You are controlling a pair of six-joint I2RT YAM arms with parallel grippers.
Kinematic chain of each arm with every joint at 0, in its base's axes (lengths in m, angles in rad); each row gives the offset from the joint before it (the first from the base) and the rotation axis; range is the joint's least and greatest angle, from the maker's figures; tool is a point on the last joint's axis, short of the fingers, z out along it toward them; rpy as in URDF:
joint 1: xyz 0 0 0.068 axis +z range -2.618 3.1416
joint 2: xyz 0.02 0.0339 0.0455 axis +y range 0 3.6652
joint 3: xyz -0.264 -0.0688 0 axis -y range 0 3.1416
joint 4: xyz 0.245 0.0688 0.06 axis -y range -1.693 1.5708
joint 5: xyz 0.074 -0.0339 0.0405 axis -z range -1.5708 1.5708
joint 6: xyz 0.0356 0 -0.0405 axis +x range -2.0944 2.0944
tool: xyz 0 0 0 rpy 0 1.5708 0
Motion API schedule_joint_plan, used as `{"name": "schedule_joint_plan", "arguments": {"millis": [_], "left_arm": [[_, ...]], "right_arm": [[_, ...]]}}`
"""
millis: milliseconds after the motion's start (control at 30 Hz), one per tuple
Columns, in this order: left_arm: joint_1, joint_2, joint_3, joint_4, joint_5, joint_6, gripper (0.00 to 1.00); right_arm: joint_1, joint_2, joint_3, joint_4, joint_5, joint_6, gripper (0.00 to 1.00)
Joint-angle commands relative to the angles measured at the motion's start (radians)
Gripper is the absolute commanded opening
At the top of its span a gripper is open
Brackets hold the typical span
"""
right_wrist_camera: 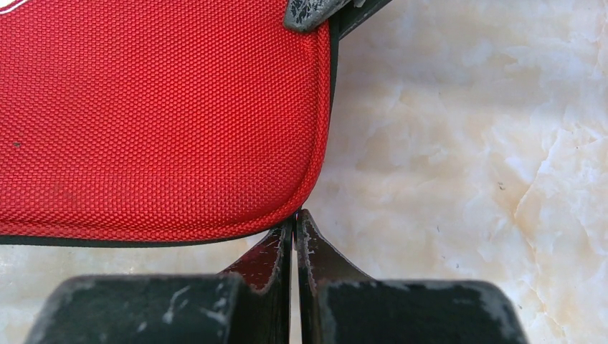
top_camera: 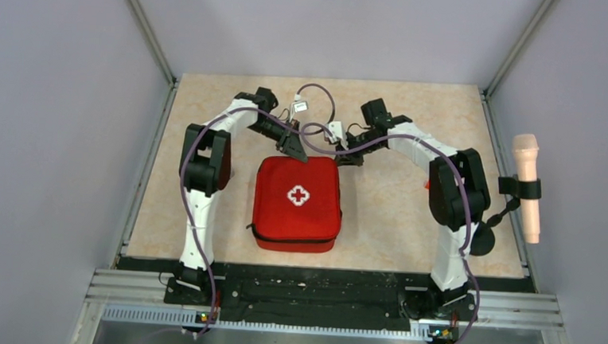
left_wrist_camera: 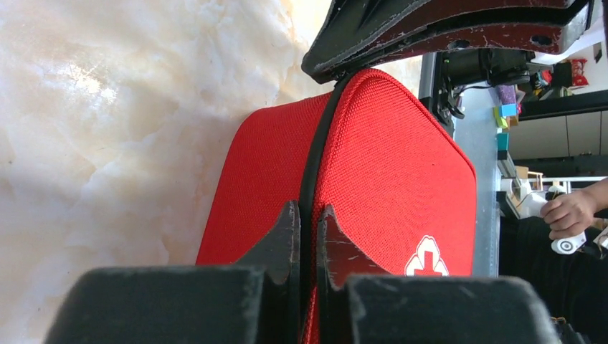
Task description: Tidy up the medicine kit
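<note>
Left gripper (left_wrist_camera: 308, 213): fingers drawn almost together, pinching the black edge strip on the far side of the medicine kit (top_camera: 297, 207). Right gripper (right_wrist_camera: 295, 218): fingers pressed together, tips touching the kit's far right corner; cannot tell if anything is caught between them. Kit lies flat and zipped, white cross (top_camera: 298, 195) up, on the marbled table (top_camera: 394, 217) between both arms. Pale pink microphone-shaped object (top_camera: 525, 185) sits in a black clamp at the table's right edge.

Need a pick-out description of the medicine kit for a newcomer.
Start at the beige marbled table, then look centre, between the left arm and right arm. The medicine kit is the square red soft case lying flat there, largest item, a white cross on its lid.
</note>
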Motion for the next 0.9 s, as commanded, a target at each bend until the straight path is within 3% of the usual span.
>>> {"name": "schedule_joint_plan", "arguments": {"millis": [0,167,400,867], "left_arm": [[-0.018,0.0,-0.014,-0.074,-0.052,0.014,0.0],[0.032,-0.048,-0.029,-0.004,-0.121,-0.049,0.0],[0.128,-0.083,-0.052,0.097,-0.167,-0.183,0.0],[0.181,-0.148,-0.101,0.34,-0.273,-0.583,0.0]], "right_arm": [[0.005,-0.041,0.024,0.05,0.015,-0.03,0.0],[-0.005,-0.118,-0.001,-0.13,0.041,-0.163,0.0],[-0.033,-0.266,-0.141,-0.246,0.038,-0.298,0.0],[0.038,-0.385,-0.353,-0.272,-0.045,-0.187,0.0]]}}
